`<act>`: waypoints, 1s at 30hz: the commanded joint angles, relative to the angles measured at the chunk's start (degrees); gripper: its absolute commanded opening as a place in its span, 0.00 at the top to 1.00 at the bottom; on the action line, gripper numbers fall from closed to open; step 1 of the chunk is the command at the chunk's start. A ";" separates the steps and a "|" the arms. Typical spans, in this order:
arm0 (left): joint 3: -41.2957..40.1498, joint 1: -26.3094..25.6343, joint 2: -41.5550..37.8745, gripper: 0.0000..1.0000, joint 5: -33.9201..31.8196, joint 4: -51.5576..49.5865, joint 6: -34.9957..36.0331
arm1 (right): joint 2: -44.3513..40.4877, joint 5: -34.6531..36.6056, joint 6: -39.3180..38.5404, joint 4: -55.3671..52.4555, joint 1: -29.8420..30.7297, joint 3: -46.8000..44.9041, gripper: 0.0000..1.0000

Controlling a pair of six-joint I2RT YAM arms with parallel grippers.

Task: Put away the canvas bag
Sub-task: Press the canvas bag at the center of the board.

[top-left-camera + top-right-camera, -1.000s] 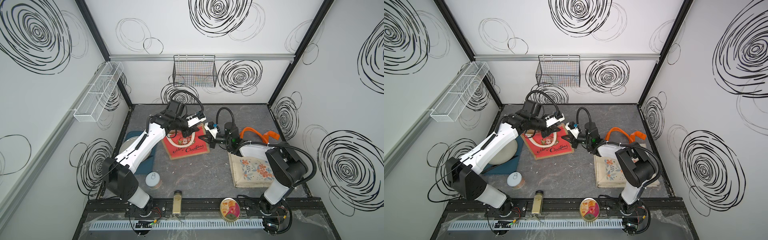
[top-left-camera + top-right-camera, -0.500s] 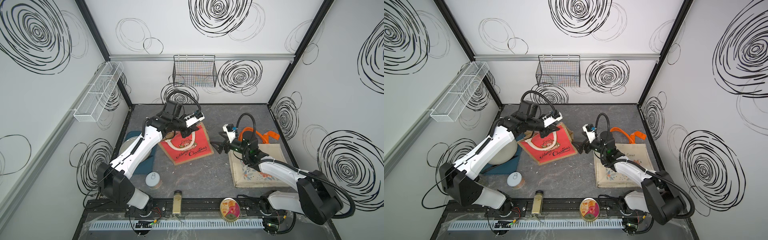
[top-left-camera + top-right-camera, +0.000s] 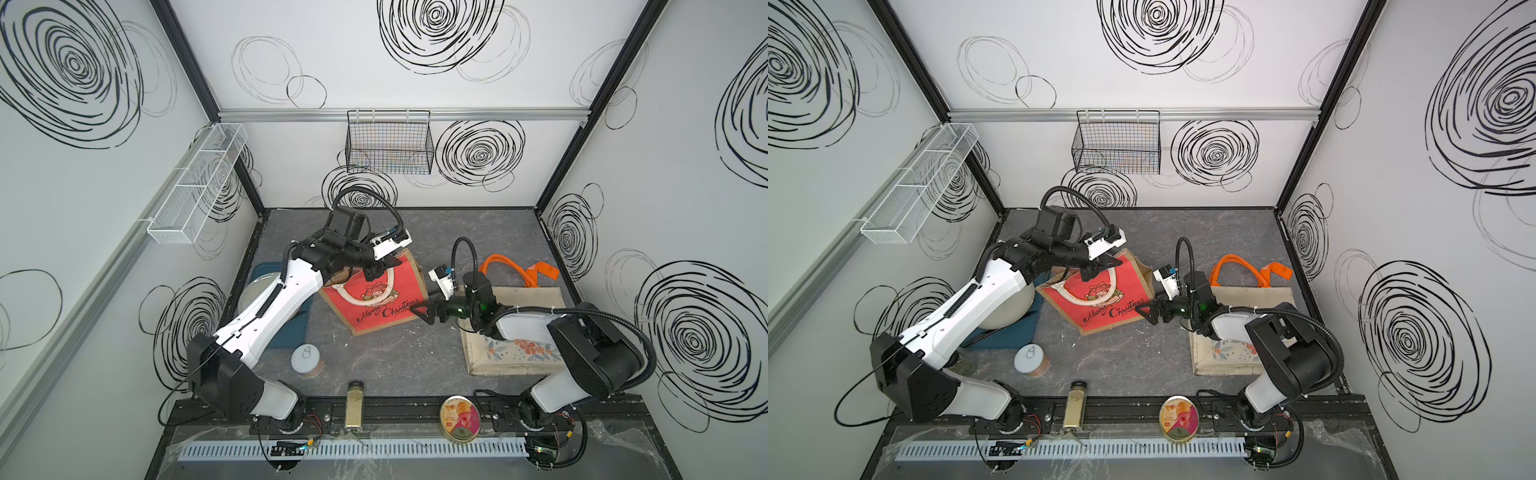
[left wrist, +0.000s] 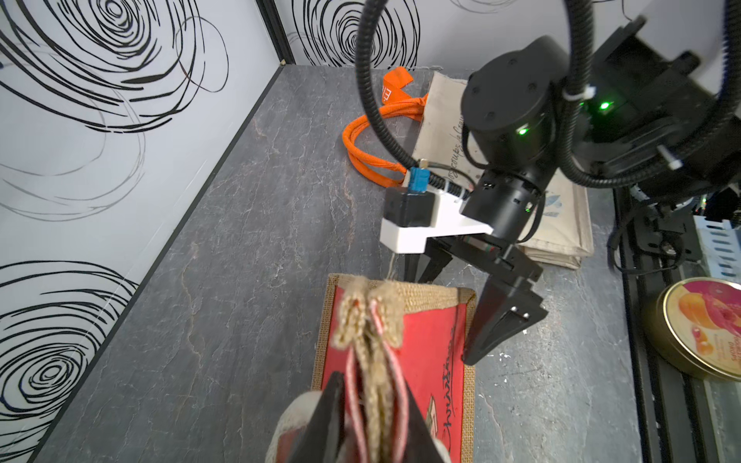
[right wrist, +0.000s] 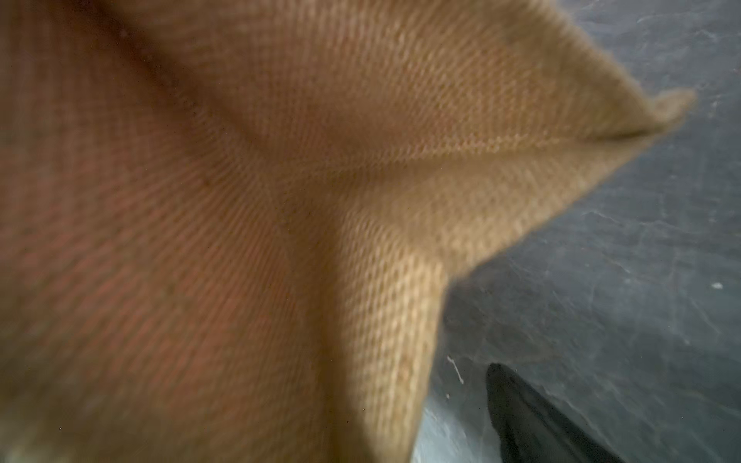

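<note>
Since a second ago, the right gripper has opened up and moved closer to the near side. Back then it was pressed shut by the far right corner of the red woven bag with tan edges. Now its two black fingers are spread wide, right at the bag's near right edge. It is too hard to see if they touch the cloth.

The red bag was already held up before. Its top end is lifted and it leans, with its bottom end resting on the grey stone-look table. It sits in the middle of the table, between the two arms.

The left gripper pinches the bag's cloth rim at the top end and holds it up.

In the right wrist view the bag's tan cloth is blurry and fills most of the picture. One black fingertip shows beside it.

A flat beige cloth bag with flowers lies on the right side of the table, partly under the right arm. Its orange handles point to the far side.

A black wire basket hangs on the far wall. A round orange and pink tin and a small glass jar lie at the near edge.
</note>
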 commanded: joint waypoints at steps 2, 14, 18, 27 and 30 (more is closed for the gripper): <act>-1.58 -0.38 -1.41 1.00 2.49 5.50 -1.32 | 2.20 -2.67 -0.33 5.34 3.08 4.36 0.15; -1.50 -0.61 1.39 1.00 -2.07 4.80 -2.13 | -2.67 2.85 -4.98 7.51 8.00 1.54 0.73; -1.63 -0.76 1.00 1.00 -1.84 4.96 -2.41 | -3.58 3.33 -5.74 6.34 8.09 1.04 1.00; -1.76 -1.04 0.19 1.00 -3.61 5.42 -3.34 | -14.48 10.21 -9.39 -4.52 7.56 -2.24 0.34; -1.59 -1.51 0.10 1.00 -4.68 4.85 -3.12 | -21.01 14.92 -10.50 -8.23 7.47 -4.40 0.22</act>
